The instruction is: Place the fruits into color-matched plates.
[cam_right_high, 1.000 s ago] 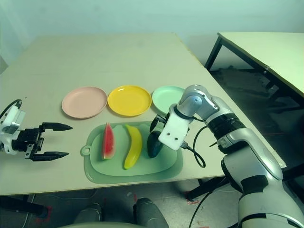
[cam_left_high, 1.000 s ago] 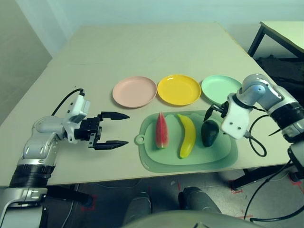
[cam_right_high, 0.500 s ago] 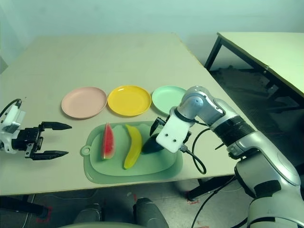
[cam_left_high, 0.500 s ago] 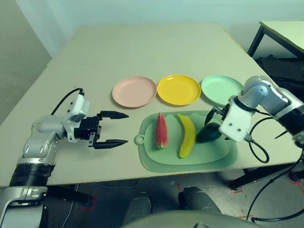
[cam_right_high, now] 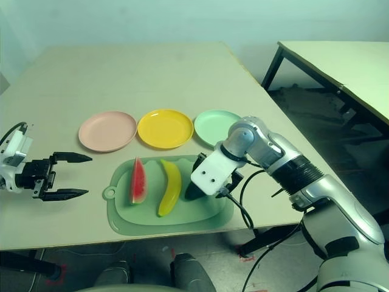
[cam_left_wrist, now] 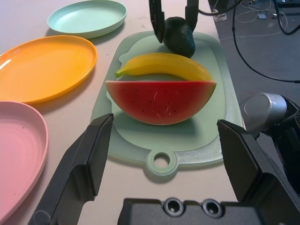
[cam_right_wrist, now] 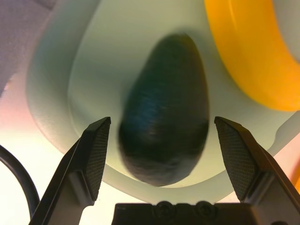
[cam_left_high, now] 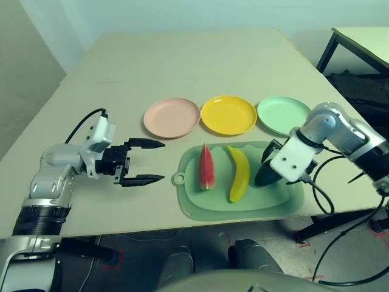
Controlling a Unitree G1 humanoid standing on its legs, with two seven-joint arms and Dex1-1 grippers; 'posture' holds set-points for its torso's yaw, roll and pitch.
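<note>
Right tool (cam_right_wrist: 159, 136) poised wide open over the avocado (cam_left_high: 265, 174); left tool (cam_left_high: 144, 161) open and empty above the table (cam_left_high: 194, 67).

Nearest the robot, the pale green cutting board (cam_left_high: 209, 204) carries all three fruits: watermelon wedge (cam_left_high: 206, 166) at its 9 o'clock end, banana (cam_left_high: 239, 172) in the middle, avocado at 3 o'clock with the right tool's fingers on either side of it, not touching. Farther off, a row of plates: pink plate (cam_left_high: 172, 117) at 11 o'clock, yellow plate (cam_left_high: 228, 114) at 12, mint green plate (cam_left_high: 282, 114) at 1.
</note>
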